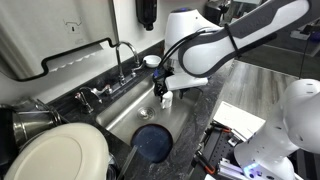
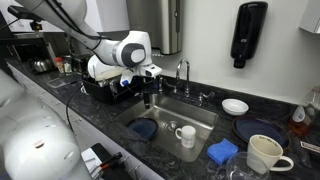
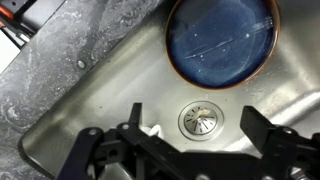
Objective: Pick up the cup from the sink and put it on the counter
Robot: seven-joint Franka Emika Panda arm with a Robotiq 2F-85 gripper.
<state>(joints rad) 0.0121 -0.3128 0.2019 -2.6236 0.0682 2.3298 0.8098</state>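
Wall: plain pale white wall (image 2: 205, 40) across the back in both exterior views, smooth and bare in its middle stretch.
Soap dispenser: black, fixed high on the wall (image 2: 248, 30); in an exterior view only its lower end (image 1: 146, 10) shows at the top edge.
Cable: thin black cable (image 1: 75, 50) running in a loose line along the robot arm.
Panel: darker grey upright panel (image 2: 160, 25) against the wall; what it is cannot be told.
Floor: light grey wood-look planks (image 1: 265, 85), seen at the right of an exterior view.
Light: soft, even indoor light, bright on the wall.
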